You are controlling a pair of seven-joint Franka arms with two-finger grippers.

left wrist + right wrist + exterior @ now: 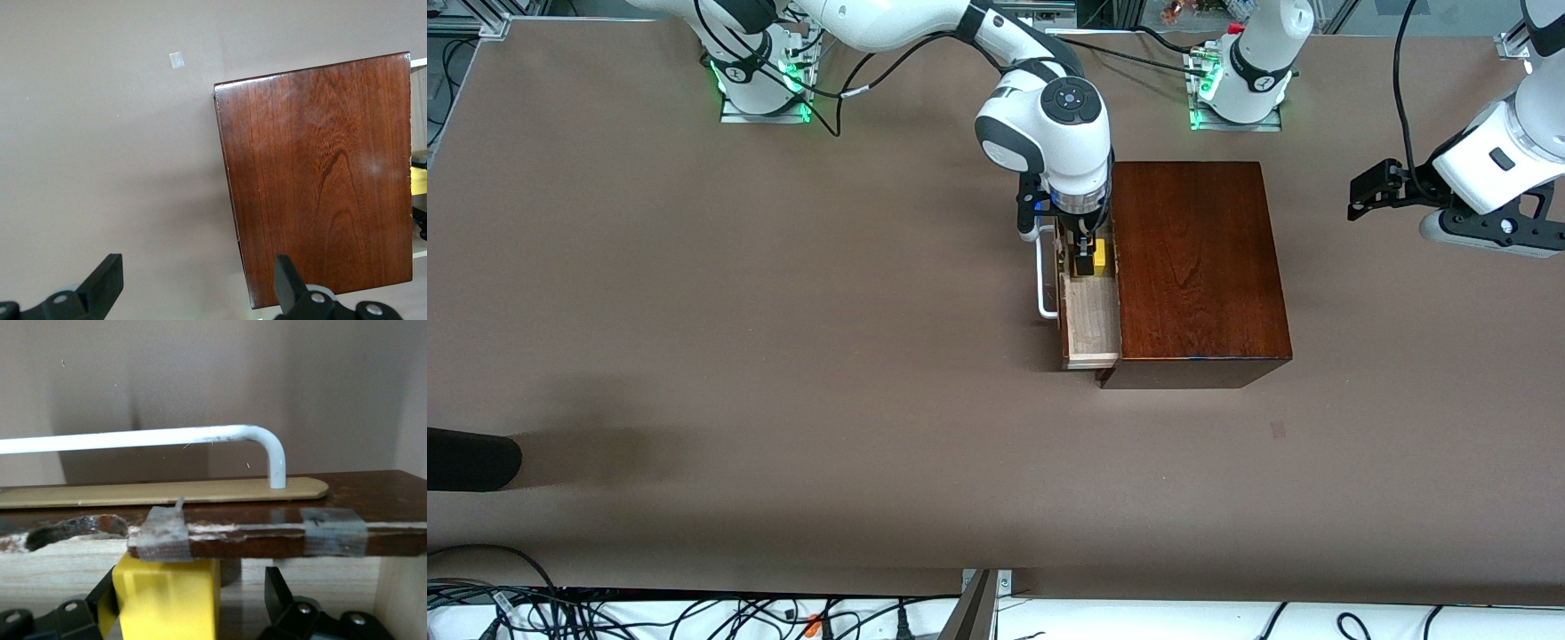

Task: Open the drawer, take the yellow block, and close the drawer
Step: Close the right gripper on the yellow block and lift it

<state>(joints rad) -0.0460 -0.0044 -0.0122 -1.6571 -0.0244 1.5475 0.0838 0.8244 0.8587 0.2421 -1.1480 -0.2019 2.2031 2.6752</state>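
The brown matte table (pixel 783 356) carries a glossy dark wooden box (pixel 1196 267), which stands near the middle, closer to the left arm's end. A pale light-wood drawer (pixel 1092 324) with a dark reddish-brown front projects from the box side that faces the right arm's end. Its white U-shaped bar handle (pixel 1043 284) is mounted on a tan backing plate (pixel 167 492). In the right wrist view, the top edge of the drawer front is chipped and carries two patches of grey tape (pixel 160 535). A small pale square mark (pixel 1278 430) lies on the table, nearer to the front camera than the box. A dark rounded object (pixel 467 458) enters the front view at the right arm's end of the table.

The small bright yellow cube (pixel 1100 255) sits inside the drawer, close to the box opening and in the part of the tray farthest from the front camera.

The right arm reaches from its base across the table and points steeply down into the drawer. The right gripper (pixel 1086 260) is inside the tray. Its fingers (pixel 277 593) are spread, with the yellow cube (pixel 167 600) between them; contact with the cube cannot be determined.

The left arm waits at its end of the table. The left gripper (pixel 1371 191) is raised above bare table beside the box, with its fingers (pixel 100 283) spread wide and holding nothing.
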